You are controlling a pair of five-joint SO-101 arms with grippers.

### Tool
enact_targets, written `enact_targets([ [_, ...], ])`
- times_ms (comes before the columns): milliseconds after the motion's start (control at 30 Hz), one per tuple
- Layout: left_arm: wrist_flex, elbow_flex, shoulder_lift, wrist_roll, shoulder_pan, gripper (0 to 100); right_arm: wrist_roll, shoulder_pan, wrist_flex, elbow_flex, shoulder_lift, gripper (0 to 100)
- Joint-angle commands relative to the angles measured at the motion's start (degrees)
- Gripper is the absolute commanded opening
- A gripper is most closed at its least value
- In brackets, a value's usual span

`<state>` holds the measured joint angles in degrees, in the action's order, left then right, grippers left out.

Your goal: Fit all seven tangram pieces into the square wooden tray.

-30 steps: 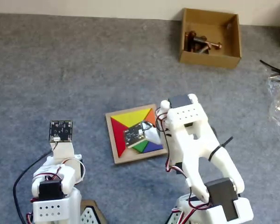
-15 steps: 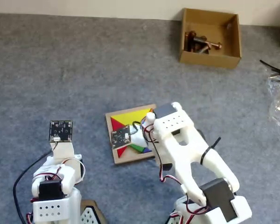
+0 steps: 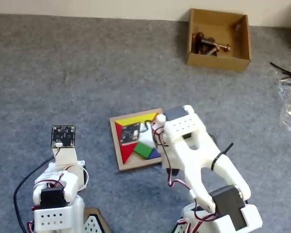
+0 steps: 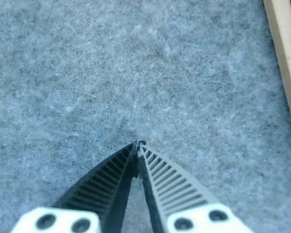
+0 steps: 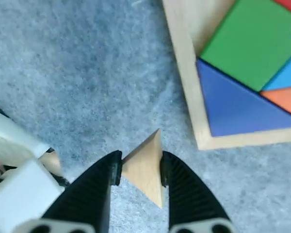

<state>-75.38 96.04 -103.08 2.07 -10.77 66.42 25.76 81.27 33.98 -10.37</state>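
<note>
Just off the tray point(image 5: 186, 87), my right gripper point(image 5: 140, 161) clamps a wooden triangle point(image 5: 146, 178) over open carpet point(image 5: 63, 73); my left gripper point(image 4: 137, 145) is pinched empty.

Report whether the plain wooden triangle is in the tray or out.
Out: the right gripper holds the wooden triangle over the carpet, outside the tray.

The left arm point(image 3: 58, 191) and right arm point(image 3: 196, 155) are white plastic with black servo blocks point(image 3: 227, 204), dotted screw-hole plates point(image 3: 51, 218) and red, white and black cables point(image 3: 158, 135). Square black camera boards point(image 3: 63, 136) top the wrists. The fingers point(image 4: 167, 187) are dark, ribbed and tapered.
</note>
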Motion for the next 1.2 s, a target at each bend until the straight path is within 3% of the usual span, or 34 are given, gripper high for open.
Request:
enact_targets([
  [0, -0.4, 1.2, 0.4, 0.1, -0.5, 0, -2.9, -3.8, -4.0, -0.7, -2.1, 1.1],
  [133, -0.4, 1.2, 0.4, 0.1, -0.5, 0, -8.4, -6.1, -7.4, -0.7, -2.2, 1.1],
  [500, -0.4, 1.2, 0.4, 0.1, -0.5, 0, -36.6, -6.3, -9.1, -8.4, -2.9, 1.1],
  [833, -0.4, 1.2, 0.4, 0.1, -0.5, 0, -46.7, -6.9, 0.0, -15.8, -2.5, 1.1],
  [1167, -0.4, 1.2, 0.4, 0.1, -0.5, 0, -72.3, -17.4, -10.2, -15.5, -2.2, 1.1],
])
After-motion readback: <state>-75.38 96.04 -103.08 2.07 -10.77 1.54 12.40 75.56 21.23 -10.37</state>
